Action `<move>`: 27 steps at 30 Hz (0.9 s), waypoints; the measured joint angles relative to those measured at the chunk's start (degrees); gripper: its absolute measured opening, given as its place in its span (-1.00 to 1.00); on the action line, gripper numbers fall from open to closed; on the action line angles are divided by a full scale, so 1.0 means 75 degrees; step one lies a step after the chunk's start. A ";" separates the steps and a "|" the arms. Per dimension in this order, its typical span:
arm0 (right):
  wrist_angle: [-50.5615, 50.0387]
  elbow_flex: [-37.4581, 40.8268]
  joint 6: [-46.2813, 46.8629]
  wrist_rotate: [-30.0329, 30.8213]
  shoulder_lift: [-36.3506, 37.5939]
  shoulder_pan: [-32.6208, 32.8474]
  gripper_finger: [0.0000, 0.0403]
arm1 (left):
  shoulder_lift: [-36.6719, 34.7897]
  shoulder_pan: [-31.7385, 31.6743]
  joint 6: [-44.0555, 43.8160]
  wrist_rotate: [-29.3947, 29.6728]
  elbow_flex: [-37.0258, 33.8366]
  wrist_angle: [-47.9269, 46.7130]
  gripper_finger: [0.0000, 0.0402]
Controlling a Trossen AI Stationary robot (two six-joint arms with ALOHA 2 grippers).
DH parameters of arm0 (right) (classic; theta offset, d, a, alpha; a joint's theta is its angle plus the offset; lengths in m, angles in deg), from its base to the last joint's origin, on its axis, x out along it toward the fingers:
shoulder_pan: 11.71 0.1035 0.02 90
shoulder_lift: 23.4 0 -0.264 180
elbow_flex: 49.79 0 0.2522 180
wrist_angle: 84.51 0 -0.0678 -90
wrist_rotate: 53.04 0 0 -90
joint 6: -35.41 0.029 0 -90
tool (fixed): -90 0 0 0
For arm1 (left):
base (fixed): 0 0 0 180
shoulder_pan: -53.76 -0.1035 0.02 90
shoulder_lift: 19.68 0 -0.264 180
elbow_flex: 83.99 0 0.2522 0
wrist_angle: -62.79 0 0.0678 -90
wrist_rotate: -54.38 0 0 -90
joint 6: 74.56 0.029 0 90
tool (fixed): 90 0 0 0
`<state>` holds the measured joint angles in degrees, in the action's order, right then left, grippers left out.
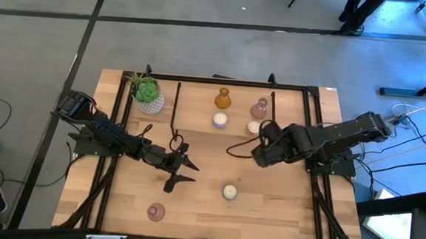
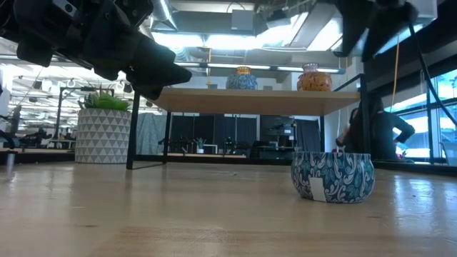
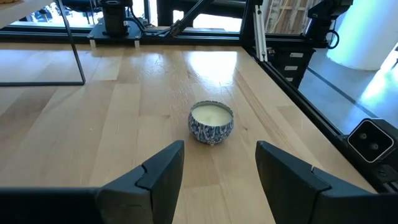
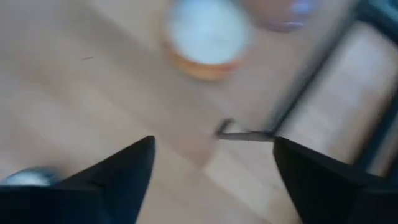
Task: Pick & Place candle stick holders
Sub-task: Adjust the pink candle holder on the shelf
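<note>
A blue-patterned tin candle holder (image 3: 211, 122) stands on its base on the wooden table (image 1: 281, 213); it also shows in the high view (image 1: 229, 192) and the low view (image 2: 332, 176). My left gripper (image 1: 184, 170) hovers open to the left of it, fingers pointing at it, well short. On a raised shelf (image 1: 199, 107) at the far side stand an amber holder (image 1: 223, 99), a pink one (image 1: 259, 109) and two cream candle holders (image 1: 219, 120) (image 1: 254, 126). My right gripper (image 1: 259, 148) hangs open by the shelf's near edge, above the orange-sided cream one (image 4: 208, 37). Another pink holder (image 1: 155, 212) stands near the front edge.
A green plant in a white patterned pot (image 1: 146, 93) stands on the table to the left of the shelf. Thin black bars (image 1: 176, 110) (image 1: 273, 108) run beside the shelf. A black frame (image 1: 116, 128) borders the table. Bare wood lies between the two front holders.
</note>
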<state>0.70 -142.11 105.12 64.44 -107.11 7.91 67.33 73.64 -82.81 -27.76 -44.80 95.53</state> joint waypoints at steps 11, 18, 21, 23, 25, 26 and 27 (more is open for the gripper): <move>-0.0704 0.0000 0.0167 0.0403 0.0060 -0.0756 -0.70 | 0.0000 -0.0015 0.0061 0.0000 0.0000 0.0003 -0.02; -0.0462 0.0000 -0.0331 0.0602 0.0060 -0.1655 -0.97 | 0.0003 -0.0015 0.0061 0.0000 0.0000 0.0003 -0.02; -0.0168 0.0000 -0.0676 0.0726 0.0060 -0.2001 -0.97 | 0.0001 -0.0015 0.0064 0.0000 0.0000 0.0003 -0.02; 0.0047 -0.0057 -0.0991 0.0738 0.0060 -0.2206 -0.97 | 0.0000 -0.0015 0.0065 0.0000 0.0000 0.0003 -0.02; 0.0326 -0.0190 -0.1294 0.0741 0.0060 -0.2384 -0.97 | 0.0002 -0.0015 0.0093 0.0000 0.0001 0.0003 -0.02; 0.0494 -0.0247 -0.1451 0.0741 0.0060 -0.2468 -0.97 | 0.0003 -0.0015 0.0093 0.0000 0.0000 0.0000 -0.02; 0.0644 -0.0299 -0.1602 0.0736 0.0060 -0.2547 -0.97 | 0.0001 -0.0015 0.0093 0.0000 0.0000 0.0002 -0.02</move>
<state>5.53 -144.35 93.10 69.96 -106.66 -11.20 67.34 73.53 -82.11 -27.76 -44.80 95.55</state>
